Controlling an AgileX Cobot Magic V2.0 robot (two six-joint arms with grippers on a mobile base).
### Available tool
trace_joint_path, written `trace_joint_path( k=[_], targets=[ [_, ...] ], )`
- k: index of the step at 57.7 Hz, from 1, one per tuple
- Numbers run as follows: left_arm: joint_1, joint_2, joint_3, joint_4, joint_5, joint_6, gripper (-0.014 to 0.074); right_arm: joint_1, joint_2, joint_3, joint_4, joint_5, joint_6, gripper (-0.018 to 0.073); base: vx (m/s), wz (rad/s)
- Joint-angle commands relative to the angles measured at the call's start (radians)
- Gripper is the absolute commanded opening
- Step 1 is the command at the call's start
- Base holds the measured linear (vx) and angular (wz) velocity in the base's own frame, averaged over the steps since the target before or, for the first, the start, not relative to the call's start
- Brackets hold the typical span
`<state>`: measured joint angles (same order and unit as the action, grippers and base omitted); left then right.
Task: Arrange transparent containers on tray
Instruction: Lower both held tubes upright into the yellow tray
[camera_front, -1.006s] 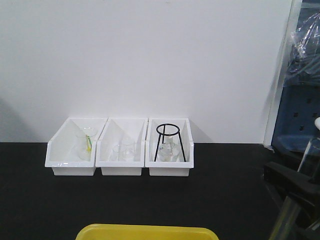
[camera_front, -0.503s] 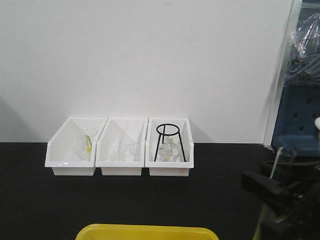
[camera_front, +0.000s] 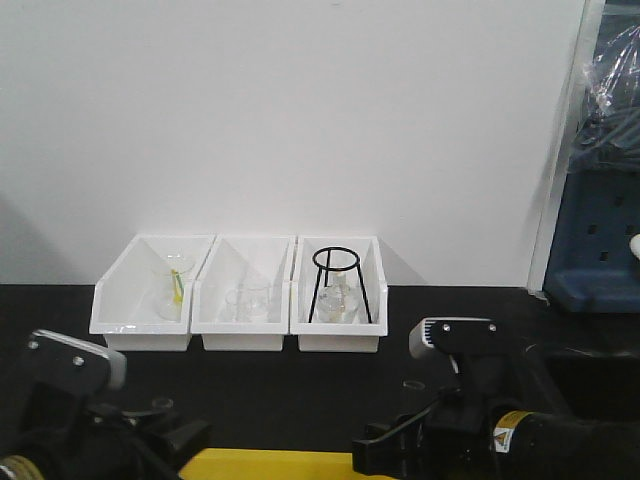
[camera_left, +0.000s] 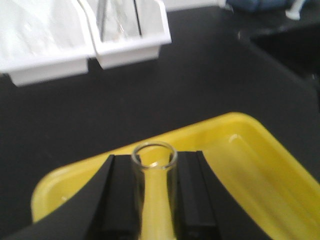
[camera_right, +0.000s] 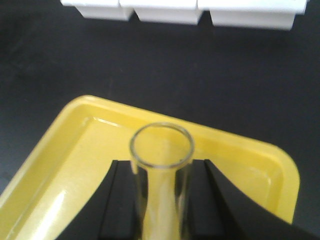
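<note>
Each gripper holds one clear glass test tube over the yellow tray (camera_left: 245, 150), open rim pointing up. In the left wrist view my left gripper (camera_left: 155, 160) is shut on a narrow tube (camera_left: 154, 200) above the tray's far rim. In the right wrist view my right gripper (camera_right: 161, 162) is shut on a wider tube (camera_right: 161, 205) over the tray (camera_right: 70, 160). From the front, the left arm (camera_front: 75, 365) and right arm (camera_front: 455, 340) flank a strip of tray (camera_front: 280, 465) at the bottom edge.
Three white bins (camera_front: 240, 320) stand in a row at the back of the black table, holding beakers and a black ring stand (camera_front: 338, 282). A white wall rises behind them. Blue equipment (camera_front: 600, 240) stands at the far right.
My right gripper with its tube has swung from the right edge down and inward over the tray. The left arm, unseen before, has come into the front view at the lower left.
</note>
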<state>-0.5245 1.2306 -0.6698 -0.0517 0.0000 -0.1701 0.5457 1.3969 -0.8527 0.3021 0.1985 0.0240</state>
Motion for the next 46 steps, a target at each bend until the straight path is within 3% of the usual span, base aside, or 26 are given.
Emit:
trace_joint_path(
  k=[1, 8, 29, 46],
  targets=[
    [-0.015, 0.078, -0.034, -0.011, -0.102, -0.059, 0.0191, -0.003, 0.024, -0.033, 0.032, -0.095, -0.005, -0.0008, 0.00, 0.00],
    [-0.014, 0.184, -0.035, -0.011, -0.115, -0.125, 0.0192, -0.003, 0.086, -0.034, 0.064, -0.106, -0.005, -0.0006, 0.00, 0.00],
    [-0.013, 0.369, -0.145, -0.011, -0.019, -0.124, 0.0257, -0.003, 0.216, -0.034, 0.063, -0.081, -0.005, 0.0019, 0.00, 0.00],
    [-0.013, 0.474, -0.178, -0.011, 0.035, -0.125, 0.0312, -0.003, 0.278, -0.034, 0.067, -0.080, 0.030, 0.0130, 0.00, 0.00]
  ],
)
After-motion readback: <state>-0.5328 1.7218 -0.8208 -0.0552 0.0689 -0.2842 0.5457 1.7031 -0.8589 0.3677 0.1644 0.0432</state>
